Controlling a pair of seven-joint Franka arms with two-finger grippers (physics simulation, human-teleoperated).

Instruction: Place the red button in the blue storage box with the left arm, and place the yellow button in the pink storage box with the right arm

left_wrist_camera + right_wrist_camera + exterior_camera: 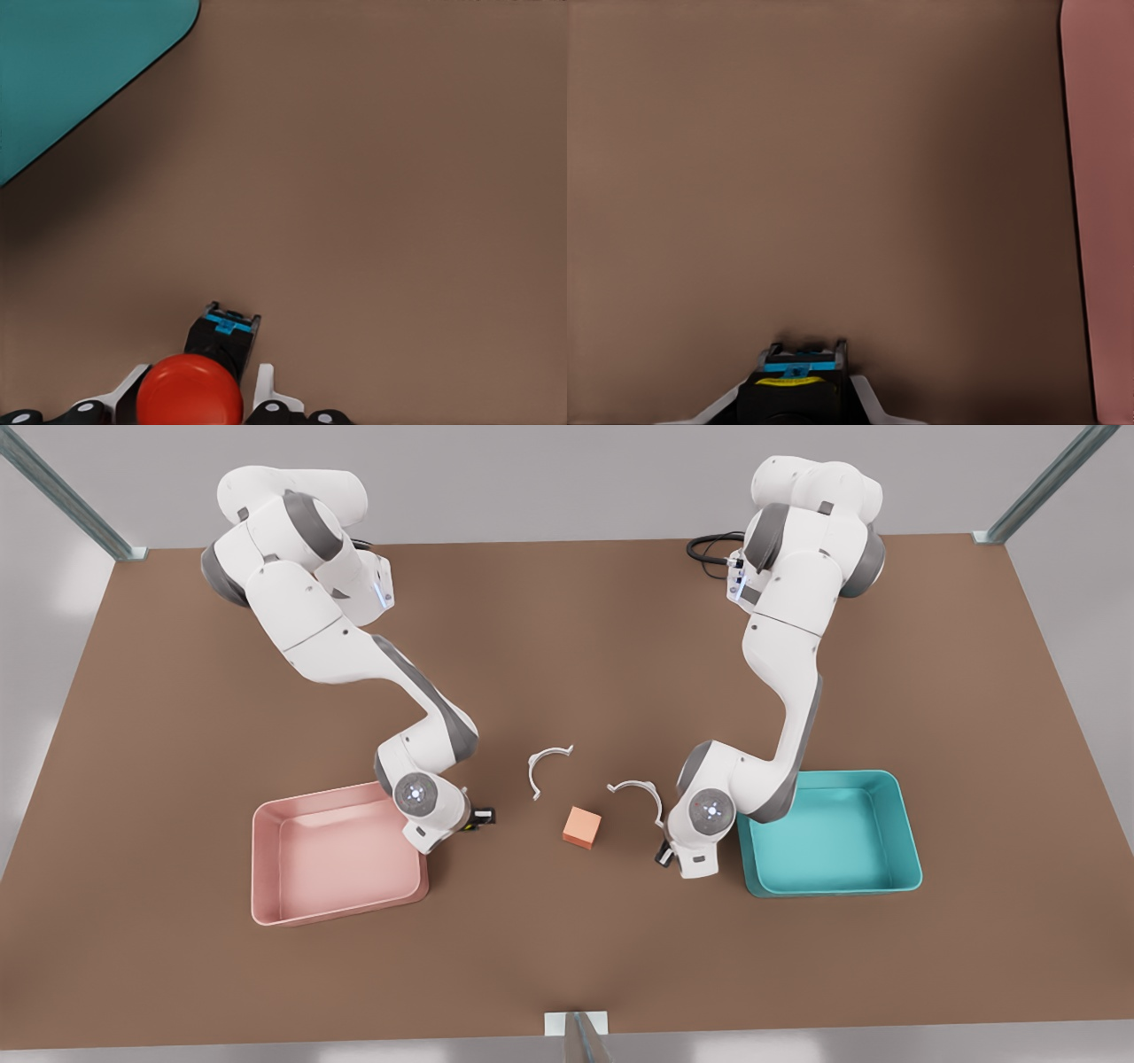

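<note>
Gripping the red button (190,401) beside the blue storage box (71,71), left claw (197,403), right claw (793,403) clamping the yellow button (788,382)

Brown table (567,974) w/ metal frame posts (62,491) at corners, pale grey wall (549,478) behind, soft even light.

Front view overlooks the table (567,957) from high; 2 wrist views look close down.
</note>
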